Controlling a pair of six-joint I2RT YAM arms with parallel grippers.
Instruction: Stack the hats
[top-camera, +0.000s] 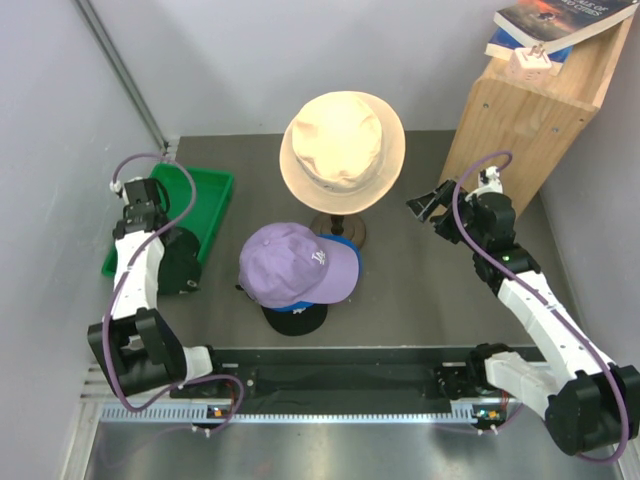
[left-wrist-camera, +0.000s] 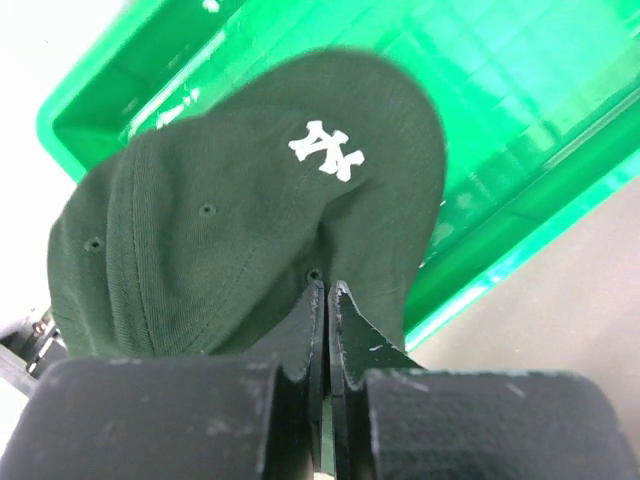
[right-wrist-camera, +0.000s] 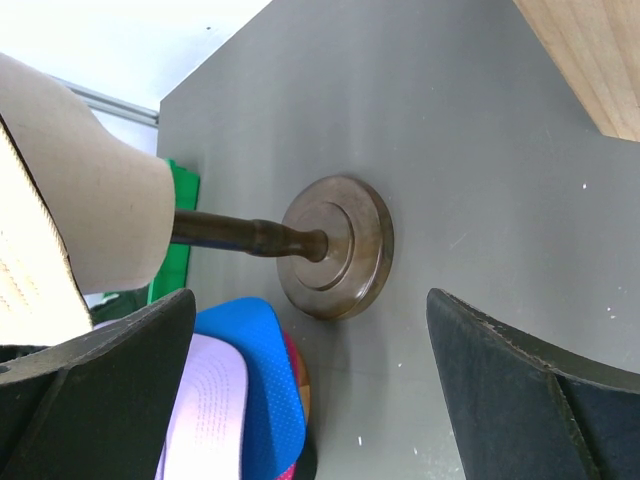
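Our left tool (left-wrist-camera: 326, 295) is clamped on the black cap (left-wrist-camera: 240, 200) by the green tray (left-wrist-camera: 520, 170), far left, ready to carry it onto the lavender cap (top-camera: 295, 262) mid-bench (top-camera: 420, 300). Our right tool (top-camera: 428, 206) hangs spread open, out of the way.

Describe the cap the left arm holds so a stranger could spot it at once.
Find the green tray on the left. At its near end is a dark cap with a white logo, pinched in the left gripper. It is the only cap apart from the lavender-topped pile at centre.
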